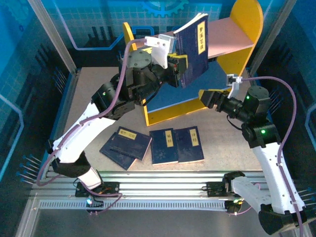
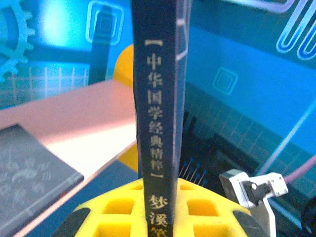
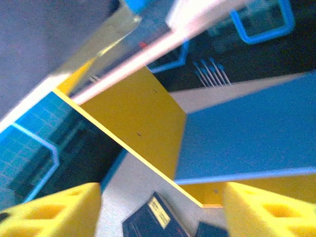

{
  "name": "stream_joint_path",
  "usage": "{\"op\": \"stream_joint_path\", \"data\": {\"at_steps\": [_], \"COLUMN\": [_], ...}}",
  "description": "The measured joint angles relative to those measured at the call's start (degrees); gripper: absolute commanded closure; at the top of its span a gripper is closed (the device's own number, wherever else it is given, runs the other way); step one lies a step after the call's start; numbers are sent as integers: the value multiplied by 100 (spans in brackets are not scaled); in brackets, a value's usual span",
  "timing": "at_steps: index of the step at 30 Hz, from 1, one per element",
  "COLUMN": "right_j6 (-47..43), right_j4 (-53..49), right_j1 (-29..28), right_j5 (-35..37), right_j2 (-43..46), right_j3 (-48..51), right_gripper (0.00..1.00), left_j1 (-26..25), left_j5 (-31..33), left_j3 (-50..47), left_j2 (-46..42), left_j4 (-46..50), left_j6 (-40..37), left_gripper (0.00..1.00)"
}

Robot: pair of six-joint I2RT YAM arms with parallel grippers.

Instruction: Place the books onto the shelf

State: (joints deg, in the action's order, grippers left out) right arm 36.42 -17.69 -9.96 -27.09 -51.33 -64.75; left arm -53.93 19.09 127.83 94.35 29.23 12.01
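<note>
My left gripper point(image 1: 180, 66) is shut on a navy book point(image 1: 193, 47) and holds it upright in the air in front of the shelf's pink upper board point(image 1: 227, 44). In the left wrist view the book's spine point(image 2: 155, 123) rises from between the yellow fingers point(image 2: 207, 207) of the left gripper point(image 2: 158, 200). Another dark book point(image 2: 29, 173) lies on the pink board point(image 2: 84, 123). Four more books point(image 1: 126, 145) point(image 1: 164, 145) point(image 1: 190, 144) lie flat on the table. My right gripper point(image 1: 204, 97) stands open and empty by the front right of the blue lower board point(image 1: 197, 86). The right gripper point(image 3: 160, 212) faces the blue board point(image 3: 247, 133).
The shelf's yellow side panels point(image 1: 247, 24) point(image 3: 133, 118) stand at the back of the table point(image 1: 98, 98). Metal frame posts point(image 1: 54, 34) and blue walls enclose the cell. An aluminium rail point(image 1: 158, 180) runs along the near edge. Table books point(image 3: 153, 219) show below the right gripper.
</note>
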Motion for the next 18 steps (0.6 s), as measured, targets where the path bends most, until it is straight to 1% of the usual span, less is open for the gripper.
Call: {"op": "stream_joint_path", "data": {"at_steps": [4,9,18], "right_j6": [741,1244,1941], "right_j4": [1051,1880,2968], "right_j1": [-52,-269,-435], "right_j5": [-195,-210,-188], "right_j2": [-173,-439,-750], "right_j3": [70,70,92], "right_gripper": [18,15,24], "left_j1": [9,9,52], "left_j5": [0,0,0], "left_j3": [120,122,48], "left_j2": [195,269,232], "left_j4": [-358,-588,-1115], "left_j6": [-37,-31,7], "left_gripper": [100,100,100]}}
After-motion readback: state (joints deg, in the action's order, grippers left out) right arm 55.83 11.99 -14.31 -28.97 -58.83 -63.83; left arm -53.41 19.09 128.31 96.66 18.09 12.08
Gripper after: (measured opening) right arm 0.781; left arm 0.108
